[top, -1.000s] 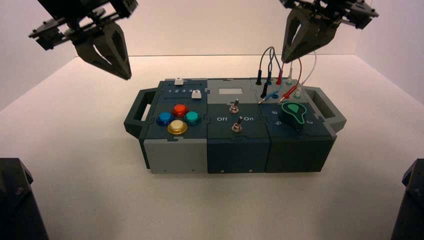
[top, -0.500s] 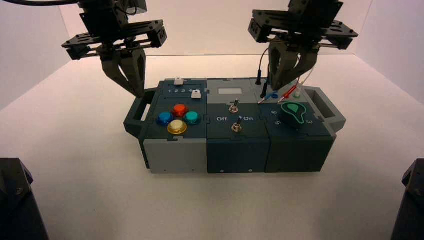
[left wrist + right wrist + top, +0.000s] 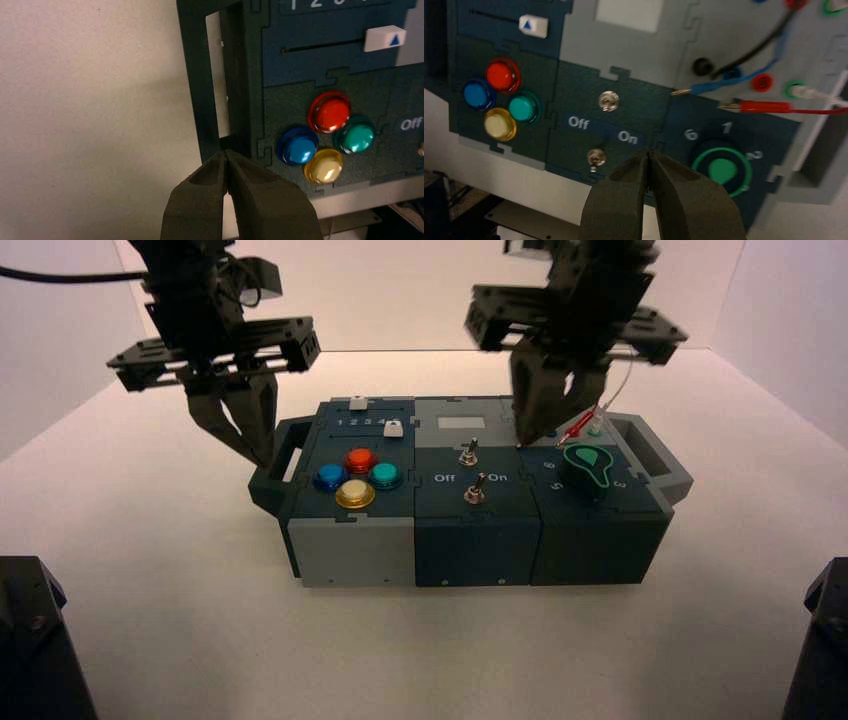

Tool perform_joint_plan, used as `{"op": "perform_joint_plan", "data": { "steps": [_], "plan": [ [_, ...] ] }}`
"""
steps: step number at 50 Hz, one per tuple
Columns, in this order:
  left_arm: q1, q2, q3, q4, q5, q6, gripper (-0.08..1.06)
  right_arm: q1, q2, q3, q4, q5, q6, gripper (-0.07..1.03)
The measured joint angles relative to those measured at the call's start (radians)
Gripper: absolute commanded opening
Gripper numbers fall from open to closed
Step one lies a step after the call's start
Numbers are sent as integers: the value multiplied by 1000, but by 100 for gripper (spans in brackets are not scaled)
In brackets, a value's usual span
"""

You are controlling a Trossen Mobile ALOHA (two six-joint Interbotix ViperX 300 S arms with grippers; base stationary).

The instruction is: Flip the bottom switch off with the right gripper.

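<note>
Pale tabletop (image 3: 350, 660) extends from the near edge of the high view, under the box (image 3: 475, 552), to a pale back wall (image 3: 390, 300). Right gripper (image 3: 527, 443): positioned above the box, around the border between its middle and right sections; jaws closed, fingertips meeting each other. Left gripper (image 3: 262, 462): above the left handle (image 3: 283, 468), jaws likewise closed tip to tip.

Noted on the box, near side first: the left section carries a yellow button (image 3: 354, 494), a blue button (image 3: 331, 477) and a green button (image 3: 384, 476) on either side, and a red button (image 3: 360, 460) beyond. White sliders (image 3: 393, 429) lie farther back. On the right section, a green-and-black knob (image 3: 587, 469) sits nearer than the red probe (image 3: 579, 426). The right gripper blocks the high view of part of the wiring; the right wrist view shows a blue probe (image 3: 719, 87) there.

Bottom switch (image 3: 474, 495): located in the near part of the middle section, on the near side of the white "Off" (image 3: 578, 122) and "On" (image 3: 627, 137) lettering. It is a small silver metal toggle on a nut base, apart from the right gripper. Its twin, the upper switch (image 3: 468, 456), stands farther back, toward the grey rectangle (image 3: 461, 423). Lever setting of the bottom switch: cannot be determined.
</note>
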Motion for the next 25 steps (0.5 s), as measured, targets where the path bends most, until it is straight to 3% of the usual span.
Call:
{"op": "perform_joint_plan", "data": {
  "steps": [25],
  "plan": [
    [0,67,-32,3,-41,2,-3,14,41,11,-2,-18,17,-2]
  ]
}}
